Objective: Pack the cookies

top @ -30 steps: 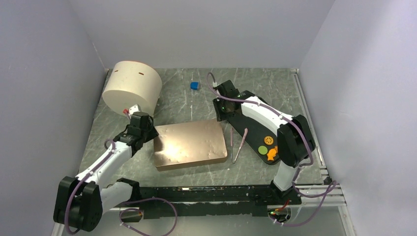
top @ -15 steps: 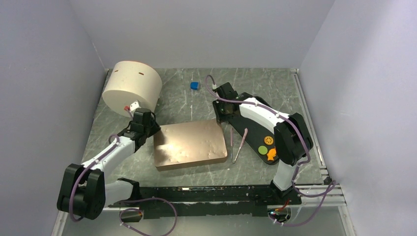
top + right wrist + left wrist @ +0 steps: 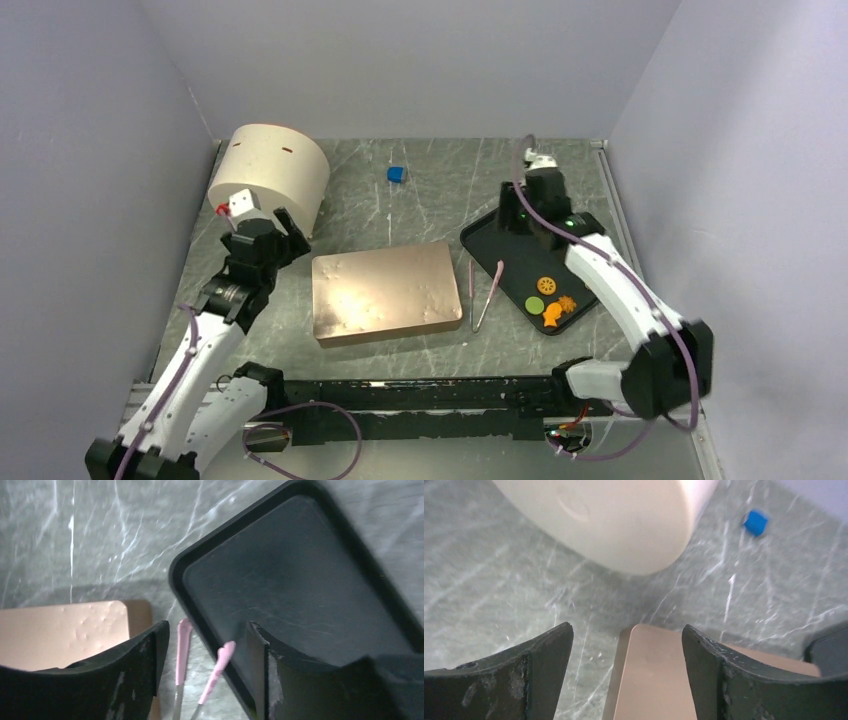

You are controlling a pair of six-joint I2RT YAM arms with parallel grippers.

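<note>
Left gripper spread wide and empty near the tan box's far left corner, right gripper parted, holding nothing, over the black tray's far end beside pink-tipped tweezers, cookies clustered at the tray's near end.
</note>
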